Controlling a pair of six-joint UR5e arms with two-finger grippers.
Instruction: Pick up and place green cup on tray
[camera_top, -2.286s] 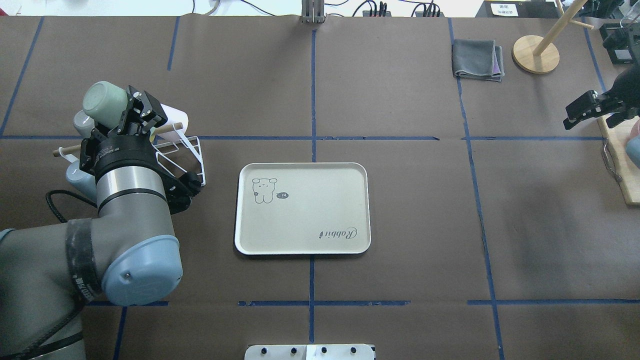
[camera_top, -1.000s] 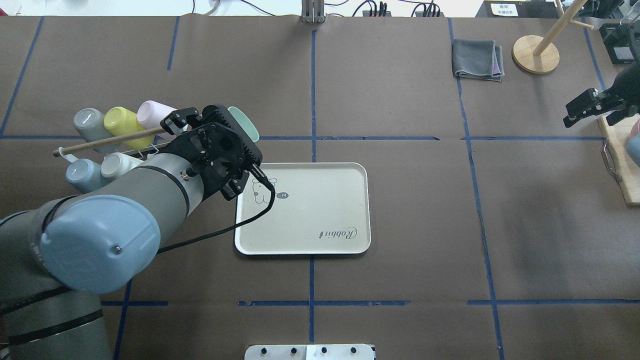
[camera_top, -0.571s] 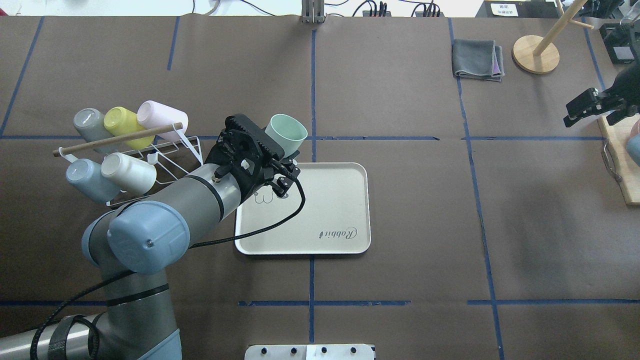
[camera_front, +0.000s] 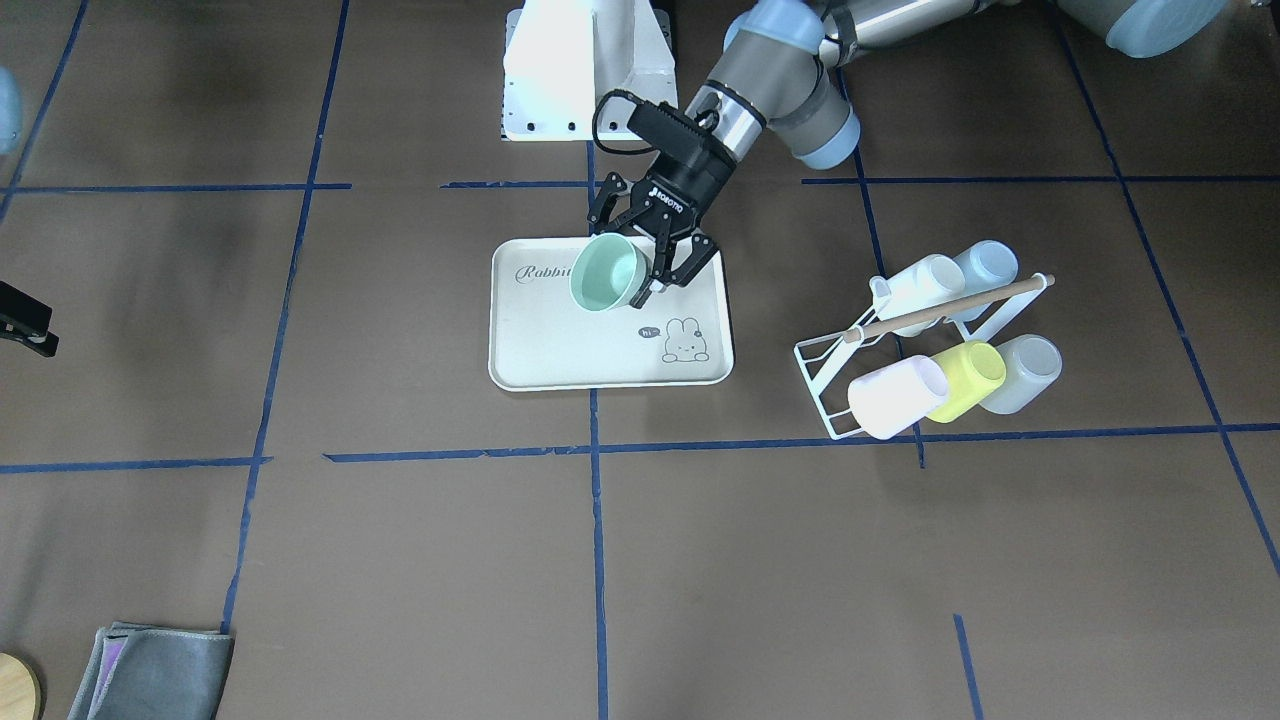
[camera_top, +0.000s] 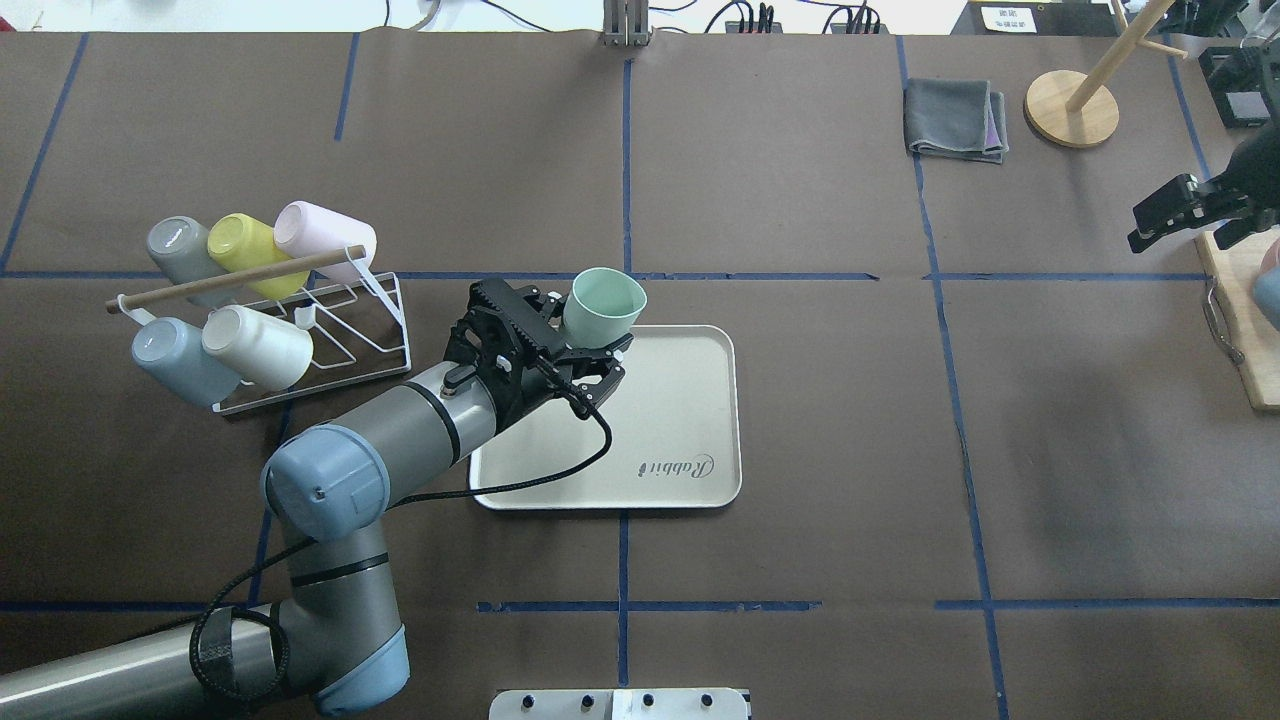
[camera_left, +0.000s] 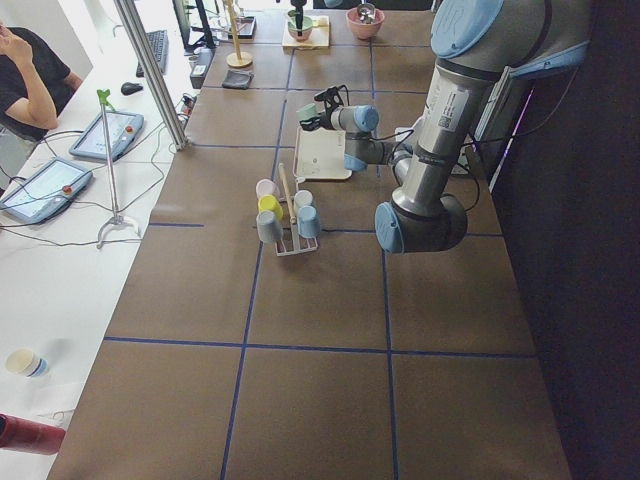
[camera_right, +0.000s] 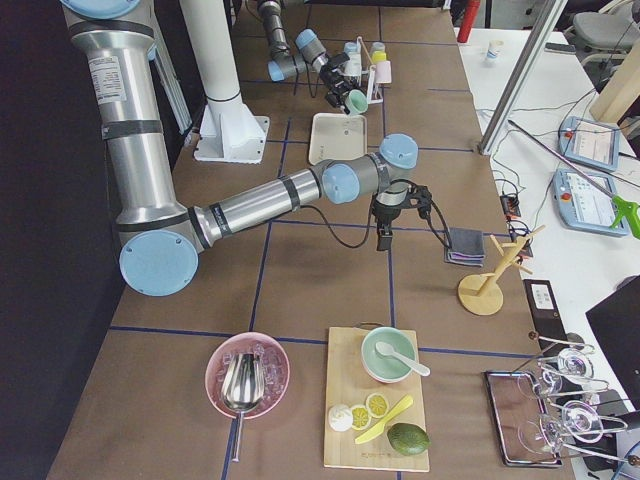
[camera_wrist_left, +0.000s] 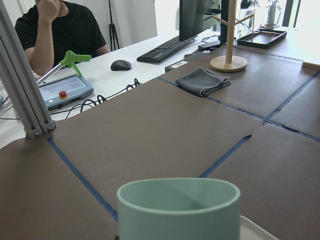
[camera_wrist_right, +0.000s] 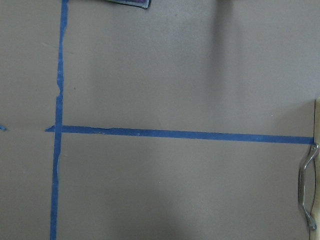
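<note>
The green cup (camera_top: 603, 303) (camera_front: 603, 277) hangs in the air, tilted with its mouth upward, over the far middle part of the tray (camera_top: 680, 420) (camera_front: 560, 345). My left gripper (camera_top: 585, 338) (camera_front: 640, 262) is shut on the cup's side. In the left wrist view the cup (camera_wrist_left: 178, 209) fills the bottom edge and a tray corner (camera_wrist_left: 255, 229) shows beside it. The cream tray lies flat at the table's centre with nothing on it. My right gripper (camera_top: 1160, 222) hovers far off at the right table edge, open, holding nothing.
A white wire rack (camera_top: 345, 330) left of the tray carries grey, yellow, pink, blue and white cups on a wooden rod. A folded grey cloth (camera_top: 955, 120) and a wooden stand (camera_top: 1072, 108) sit far right. A cutting board (camera_top: 1245, 320) lies at the right edge.
My left arm has carried the green cup from the rack rightward to over the tray and turned its mouth upward. The right arm has stayed put.
</note>
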